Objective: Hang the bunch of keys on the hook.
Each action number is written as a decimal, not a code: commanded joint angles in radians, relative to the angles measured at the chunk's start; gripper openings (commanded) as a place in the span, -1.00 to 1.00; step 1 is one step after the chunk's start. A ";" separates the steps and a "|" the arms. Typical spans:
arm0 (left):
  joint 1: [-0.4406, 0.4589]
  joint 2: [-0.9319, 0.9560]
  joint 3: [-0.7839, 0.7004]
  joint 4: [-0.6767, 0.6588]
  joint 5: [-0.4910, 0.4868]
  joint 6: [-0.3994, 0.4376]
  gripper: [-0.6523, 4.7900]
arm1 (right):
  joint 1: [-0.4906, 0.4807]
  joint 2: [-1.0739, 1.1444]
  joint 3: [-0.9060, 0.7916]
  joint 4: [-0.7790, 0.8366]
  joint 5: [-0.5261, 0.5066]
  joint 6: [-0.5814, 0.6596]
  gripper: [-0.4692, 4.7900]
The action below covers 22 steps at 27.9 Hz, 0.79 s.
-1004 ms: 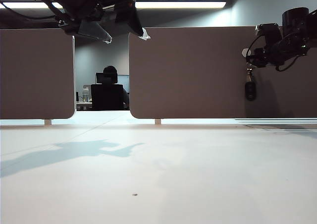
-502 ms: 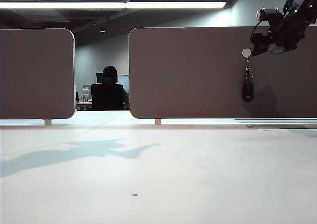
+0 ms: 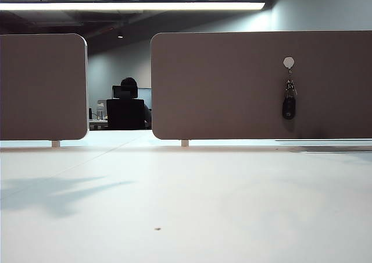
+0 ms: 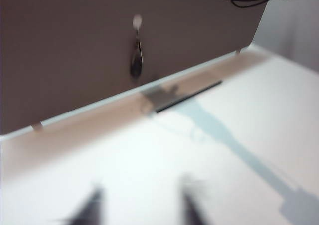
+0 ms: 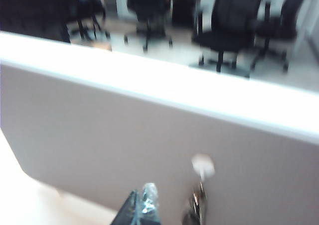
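The right gripper [image 5: 142,205], pressed together and empty, has drawn up and away from the bunch of keys [image 3: 289,102], which hangs from the hook [image 3: 289,62] at the exterior frame's upper right on the partition panel [image 3: 232,82]. The left gripper [image 4: 142,207] is blurred, its fingers [image 4: 89,207] apart above the table [image 3: 186,205].

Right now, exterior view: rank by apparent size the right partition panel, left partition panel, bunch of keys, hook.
1. right partition panel
2. left partition panel, partly cut off by the frame edge
3. bunch of keys
4. hook, smallest

Only a bit of one arm appears in this view.
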State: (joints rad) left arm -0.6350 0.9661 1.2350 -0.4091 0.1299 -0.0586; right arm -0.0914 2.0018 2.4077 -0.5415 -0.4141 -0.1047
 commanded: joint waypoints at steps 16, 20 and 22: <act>0.001 -0.741 -0.251 -0.296 -0.290 0.024 -0.78 | 0.042 -1.009 -0.873 0.046 -0.011 -0.034 -0.86; 0.001 -0.822 -0.398 -0.230 -0.283 -0.047 -0.78 | 0.075 -1.222 -1.117 0.048 -0.009 0.004 -0.85; 0.001 -0.844 -0.474 -0.174 -0.282 -0.093 -0.78 | 0.084 -1.307 -1.220 0.054 -0.006 0.029 -0.86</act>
State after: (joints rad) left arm -0.6342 0.1287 0.7959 -0.6376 -0.1577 -0.1024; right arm -0.0109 0.7296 1.2385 -0.4942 -0.4236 -0.1112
